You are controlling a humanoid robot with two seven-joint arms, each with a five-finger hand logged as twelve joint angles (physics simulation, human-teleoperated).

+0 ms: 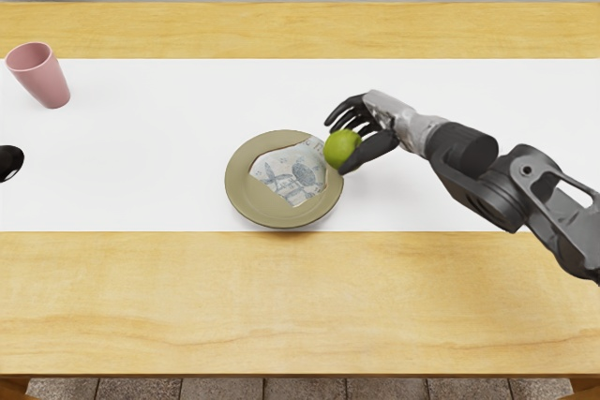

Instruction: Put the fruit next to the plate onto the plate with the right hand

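1. Scene: wooden table seen from above at a slant, w/ a white runner across its middle.
2. Plate: round, olive-tan rim, pale blue-and-white pattern in the centre. Sits on the runner, approx. mid-picture.
3. Fruit: small, round, yellow-green. It is at the plate's right rim and overlaps the rim edge in this view, so it is partly over the plate, not in its centre. Can't tell whether it touches the plate or hangs just above it.
4. Right hand: dark grey & silver, arm coming in from the right edge and reaching left across the runner. It is grasping the fruit: dark fingers curl round the far side and top, and the thumb presses the near right side.
5. Pink cup: upright, far upper left on the runner, well apart from the plate & hand.
6. Dark shape: rounded, glossy, black, poking in at the left edge of the runner. Too little shows to tell what it is.
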